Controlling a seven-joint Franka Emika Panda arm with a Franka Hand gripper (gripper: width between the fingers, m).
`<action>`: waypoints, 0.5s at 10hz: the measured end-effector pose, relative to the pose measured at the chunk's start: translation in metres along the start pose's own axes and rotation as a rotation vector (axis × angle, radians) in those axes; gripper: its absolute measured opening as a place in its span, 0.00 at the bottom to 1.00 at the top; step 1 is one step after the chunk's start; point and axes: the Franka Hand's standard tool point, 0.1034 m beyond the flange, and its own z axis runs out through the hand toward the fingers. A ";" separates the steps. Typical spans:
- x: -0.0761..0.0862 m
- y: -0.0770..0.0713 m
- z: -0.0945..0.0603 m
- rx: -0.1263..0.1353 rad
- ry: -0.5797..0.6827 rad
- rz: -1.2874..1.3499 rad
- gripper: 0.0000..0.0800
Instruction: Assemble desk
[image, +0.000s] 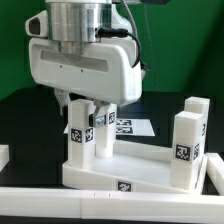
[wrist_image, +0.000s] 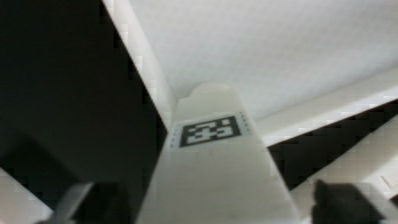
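With the tabletop panel (image: 120, 170) lying at lower centre on the black bench (image: 25, 120), a leg (image: 79, 128) at its left corner is being released by the pincer (image: 88, 112), and tilting or cross-seating in the socket is being risked if it is pressed off-axis

A green wall (image: 20, 45) stands behind a black table (image: 25, 120).

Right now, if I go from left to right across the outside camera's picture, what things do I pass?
White square plastic leg with a black-and-white tag → thin flat white marker board → another white square tagged leg. The other legs overlap these, so I leave them out.
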 end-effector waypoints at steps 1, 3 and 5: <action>-0.003 -0.003 -0.008 0.009 -0.006 -0.003 0.76; -0.009 -0.008 -0.025 0.024 -0.022 -0.004 0.80; -0.010 -0.011 -0.030 0.032 -0.020 -0.004 0.81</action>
